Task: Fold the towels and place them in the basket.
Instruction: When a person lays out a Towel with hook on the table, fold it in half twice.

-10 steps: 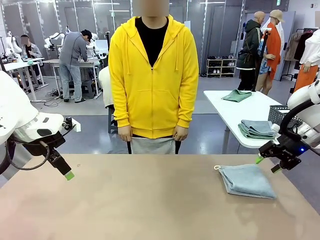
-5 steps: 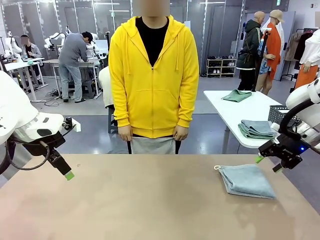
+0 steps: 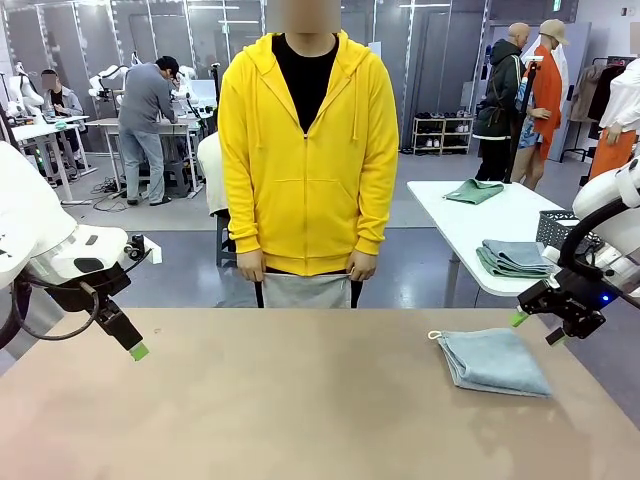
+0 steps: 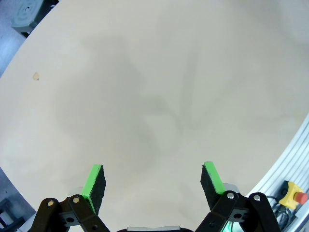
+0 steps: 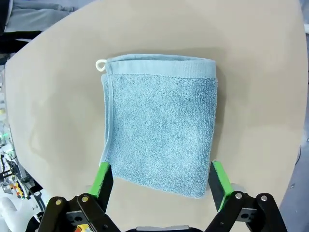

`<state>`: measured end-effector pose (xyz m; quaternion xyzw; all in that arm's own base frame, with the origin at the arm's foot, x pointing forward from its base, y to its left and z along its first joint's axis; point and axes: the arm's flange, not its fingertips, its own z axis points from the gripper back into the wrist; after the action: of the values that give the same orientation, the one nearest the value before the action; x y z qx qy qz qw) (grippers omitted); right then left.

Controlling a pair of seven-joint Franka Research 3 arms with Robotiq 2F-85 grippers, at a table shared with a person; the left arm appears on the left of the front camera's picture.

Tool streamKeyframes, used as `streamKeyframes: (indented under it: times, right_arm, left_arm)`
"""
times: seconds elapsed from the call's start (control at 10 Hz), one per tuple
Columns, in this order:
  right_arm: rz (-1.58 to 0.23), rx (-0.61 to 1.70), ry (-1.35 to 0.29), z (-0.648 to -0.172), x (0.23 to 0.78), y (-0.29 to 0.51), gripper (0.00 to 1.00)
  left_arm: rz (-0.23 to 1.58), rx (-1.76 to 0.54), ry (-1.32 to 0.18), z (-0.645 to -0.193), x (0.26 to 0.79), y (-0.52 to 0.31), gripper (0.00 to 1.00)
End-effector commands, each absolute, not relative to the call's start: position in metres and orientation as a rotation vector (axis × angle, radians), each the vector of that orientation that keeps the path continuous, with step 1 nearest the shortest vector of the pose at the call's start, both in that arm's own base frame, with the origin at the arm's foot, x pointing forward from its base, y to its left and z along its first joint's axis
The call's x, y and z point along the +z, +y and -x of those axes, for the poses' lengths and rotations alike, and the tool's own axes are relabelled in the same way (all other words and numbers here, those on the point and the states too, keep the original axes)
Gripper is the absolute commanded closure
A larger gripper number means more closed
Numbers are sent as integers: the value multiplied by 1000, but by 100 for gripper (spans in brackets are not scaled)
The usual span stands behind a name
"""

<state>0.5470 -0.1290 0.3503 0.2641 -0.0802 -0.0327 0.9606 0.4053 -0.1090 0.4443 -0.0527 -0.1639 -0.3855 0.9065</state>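
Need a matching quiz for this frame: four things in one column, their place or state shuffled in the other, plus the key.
Column 1
1. blue towel
2. left pincer
3. right pincer
4. pale towel

Column 2
A. held in the person's hands at the far edge
B. open over a bare part of the table
C. folded, lying flat on the robot's right side
D. open, just above a folded cloth

Pairs: 1-C, 2-B, 3-D, 4-A
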Motion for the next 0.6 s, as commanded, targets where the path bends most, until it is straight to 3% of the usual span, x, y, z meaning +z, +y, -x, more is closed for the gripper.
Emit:
streamKeyframes:
  times: [0.0, 0.3, 0.5]
  right_arm:
    - [-551, -60, -165, -550, 350, -130, 0]
    - [-535, -66, -163, -547, 350, -129, 2]
    - [-558, 109, -289, -533, 401, -125, 0]
  left_arm:
    - [94, -787, -335, -408, 444, -110, 0]
    - [94, -787, -335, -408, 444, -110, 0]
    - [181, -813, -345, -409, 463, -103, 0]
